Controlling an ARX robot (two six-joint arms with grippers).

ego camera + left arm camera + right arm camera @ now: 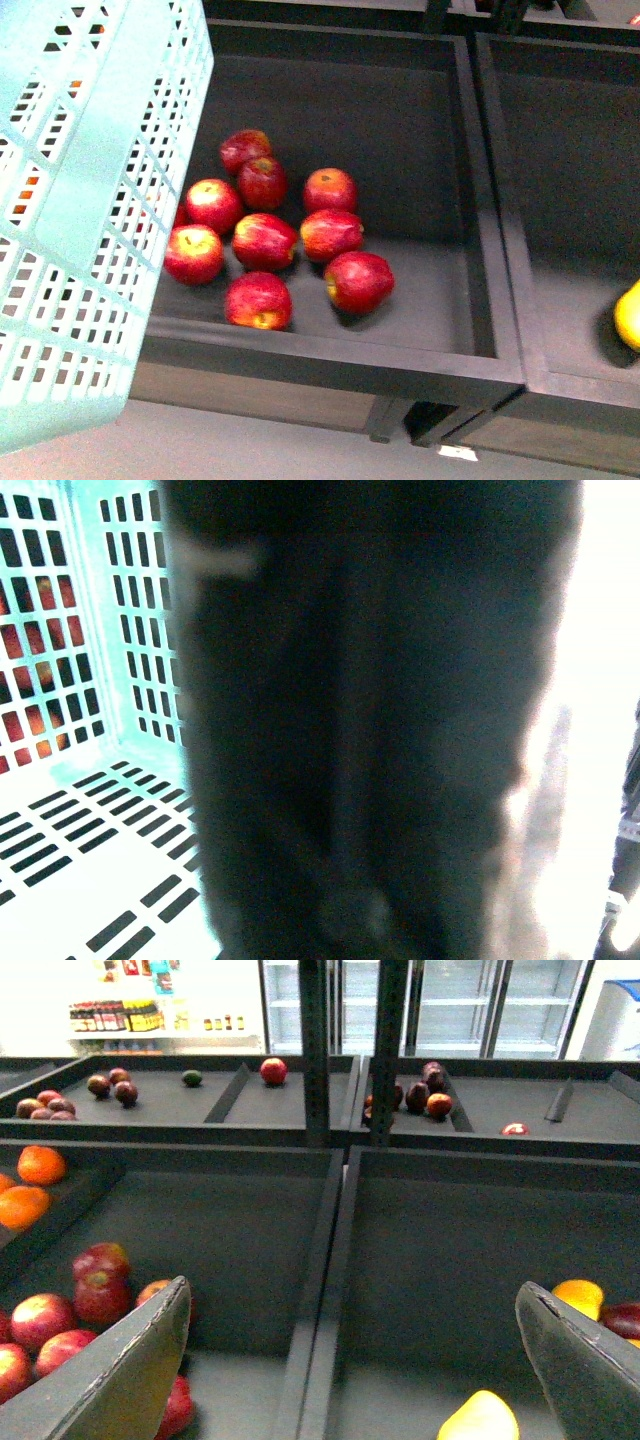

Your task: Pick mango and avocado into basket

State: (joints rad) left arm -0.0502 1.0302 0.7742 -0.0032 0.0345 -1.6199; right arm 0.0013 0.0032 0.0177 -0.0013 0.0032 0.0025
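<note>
Mango [628, 316] lies near the right bin's [580, 180] front edge, well apart from the apples [265, 242]. Right gripper [352, 1300] is spread wide and empty; left gripper's state can't be told (view blocked). Mango looks smooth, likely slippery and easily bruised: grip across its middle. Basket [90, 200] sits left.

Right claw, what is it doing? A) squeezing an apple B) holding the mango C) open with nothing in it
C: in the right wrist view the right claw has its fingers far apart, and the mango shows low between them, not gripped.
</note>
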